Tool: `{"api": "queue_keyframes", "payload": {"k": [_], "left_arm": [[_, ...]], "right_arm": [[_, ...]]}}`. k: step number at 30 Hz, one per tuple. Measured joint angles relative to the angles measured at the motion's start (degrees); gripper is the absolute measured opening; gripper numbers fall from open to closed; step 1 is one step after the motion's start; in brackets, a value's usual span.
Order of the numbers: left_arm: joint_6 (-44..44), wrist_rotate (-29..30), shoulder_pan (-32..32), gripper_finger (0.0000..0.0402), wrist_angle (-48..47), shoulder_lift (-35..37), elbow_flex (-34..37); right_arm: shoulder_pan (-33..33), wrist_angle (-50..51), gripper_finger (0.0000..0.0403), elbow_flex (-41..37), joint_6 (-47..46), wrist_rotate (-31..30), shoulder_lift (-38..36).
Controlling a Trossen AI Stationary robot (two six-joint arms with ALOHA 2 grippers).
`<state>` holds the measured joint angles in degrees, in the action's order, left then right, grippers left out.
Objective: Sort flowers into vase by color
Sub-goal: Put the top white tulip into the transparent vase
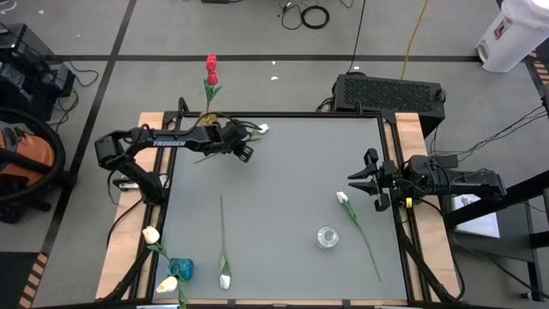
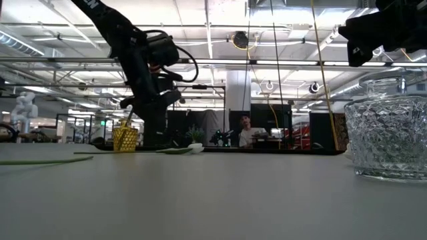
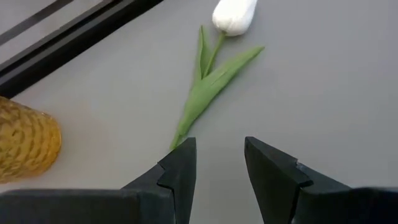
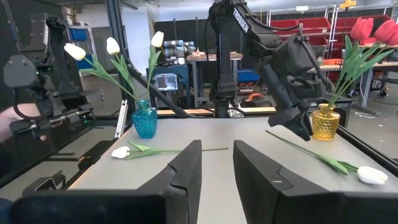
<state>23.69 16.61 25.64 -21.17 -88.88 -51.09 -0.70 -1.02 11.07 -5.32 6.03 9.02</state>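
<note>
My left gripper (image 1: 246,153) hovers open near the table's far edge, tipped downward over the lower stem of a white tulip (image 3: 233,15). That tulip lies flat, its head (image 1: 262,129) toward the far edge. Beside it a yellow vase (image 1: 207,119) holds red tulips (image 1: 211,64). At the near left corner a blue vase (image 1: 181,269) holds cream tulips (image 1: 151,233). Two more white tulips (image 1: 224,249) (image 1: 356,223) lie flat on the table. My right gripper (image 1: 364,182) waits open at the right edge, pointing level, nothing between its fingers (image 4: 186,168).
A clear glass vase (image 1: 327,237) stands near the right front, between the two loose tulips. The table's raised black frame (image 3: 68,37) runs just behind the yellow vase (image 3: 25,143). Open grey tabletop (image 1: 283,180) lies between the two arms.
</note>
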Motion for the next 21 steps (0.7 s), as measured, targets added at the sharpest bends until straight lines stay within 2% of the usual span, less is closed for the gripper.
{"api": "queue_keyframes", "payload": {"k": [5, 9, 21], "left_arm": [[0.09, 0.11, 0.15, 0.0144, 1.31, -1.1, 0.0], [1.16, -2.83, -1.36, 0.0144, -0.25, -3.51, 0.04], [-3.56, -0.5, -0.03, 0.0144, 5.5, -5.53, 0.09]], "right_arm": [[-0.01, 0.0, 0.0084, 0.02, 0.0, 0.01, 0.01], [-0.01, 0.0, 0.0084, 0.02, 0.0, 0.01, 0.02], [0.01, 0.0, 0.0084, 0.02, 0.0, 0.01, 0.02]]}}
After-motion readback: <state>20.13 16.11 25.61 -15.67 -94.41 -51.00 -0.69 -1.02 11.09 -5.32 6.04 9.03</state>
